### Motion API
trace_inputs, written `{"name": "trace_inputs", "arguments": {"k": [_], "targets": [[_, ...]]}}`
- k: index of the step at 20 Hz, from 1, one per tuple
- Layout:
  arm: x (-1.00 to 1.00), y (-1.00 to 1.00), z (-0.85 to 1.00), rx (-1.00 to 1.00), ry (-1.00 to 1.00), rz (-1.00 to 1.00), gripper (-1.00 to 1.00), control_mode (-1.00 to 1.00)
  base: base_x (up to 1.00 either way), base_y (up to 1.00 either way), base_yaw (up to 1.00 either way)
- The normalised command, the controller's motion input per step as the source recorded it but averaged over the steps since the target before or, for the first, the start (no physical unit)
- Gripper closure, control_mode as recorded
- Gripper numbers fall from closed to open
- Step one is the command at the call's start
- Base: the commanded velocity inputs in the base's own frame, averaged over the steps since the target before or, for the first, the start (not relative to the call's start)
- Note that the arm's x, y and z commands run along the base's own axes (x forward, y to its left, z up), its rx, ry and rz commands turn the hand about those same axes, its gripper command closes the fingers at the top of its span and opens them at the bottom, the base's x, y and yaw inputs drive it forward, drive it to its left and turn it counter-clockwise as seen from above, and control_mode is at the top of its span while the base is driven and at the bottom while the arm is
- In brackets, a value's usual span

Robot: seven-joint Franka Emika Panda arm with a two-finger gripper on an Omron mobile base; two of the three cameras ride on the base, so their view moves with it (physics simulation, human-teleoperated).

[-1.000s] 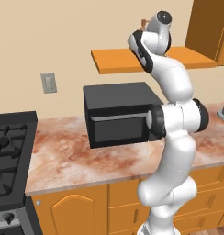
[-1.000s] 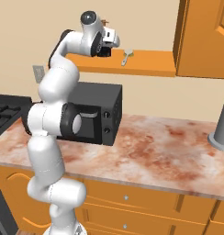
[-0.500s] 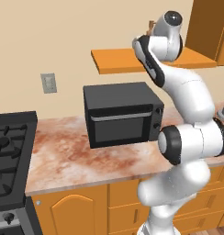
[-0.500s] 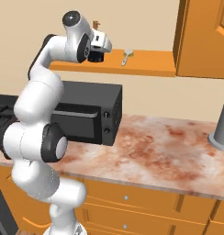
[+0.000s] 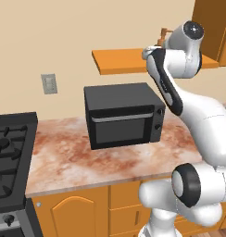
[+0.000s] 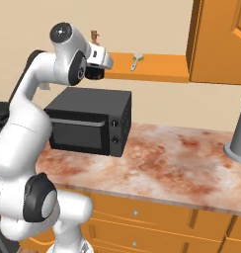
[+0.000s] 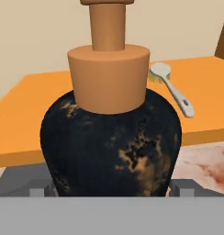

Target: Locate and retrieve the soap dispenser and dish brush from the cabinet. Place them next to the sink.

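- Closest to the hand camera stood one soap dispenser (image 7: 111, 137), a squat black bottle with an orange-copper pump top, upright and set between the two finger tips at the bottom corners of the hand view.
- At the bottle, the gripper (image 6: 96, 73) was raised to shelf height; whether the jaws pressed the bottle or merely flanked it could not be told.
- Just beyond the bottle, to its right in the hand view, lay one dish brush (image 7: 171, 87), pale handle toward the camera and yellowish bristles at the far end, flat on the cabinet (image 7: 196, 78) shelf.
- From the right base view, the same brush (image 6: 136, 61) lay near the middle of the orange shelf, apart from the gripper, and the pump top (image 6: 95, 35) rose just behind the hand.
- Below the shelf, one black microwave (image 5: 123, 115) sat on the mottled reddish stone surface (image 5: 68, 159), against the wall.
- On that surface, far to the right, stood one tall grey cylinder (image 6: 238, 133).
- Left of the microwave were one black stove (image 5: 8, 157) and one wall outlet (image 5: 49, 84) on the beige wall.
- Beneath the surface ran orange base cabinets (image 6: 157, 222) with drawers.
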Motion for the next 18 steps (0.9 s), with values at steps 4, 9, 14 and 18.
{"name": "trace_inputs", "arguments": {"k": [4, 9, 14, 18], "targets": [[-1.00, 0.00, 0.00, 0.01, 0.00, 0.00, 1.00, -1.00, 0.00, 0.00, 0.00], [-1.00, 0.00, 0.00, 0.01, 0.00, 0.00, 1.00, -1.00, 0.00, 0.00, 0.00], [-1.00, 0.00, -0.02, 0.00, 0.00, 0.00, 1.00, -1.00, 0.00, 0.00, 0.00], [-1.00, 0.00, -0.03, 0.00, 0.00, 0.00, 1.00, -1.00, 0.00, 0.00, 0.00]]}}
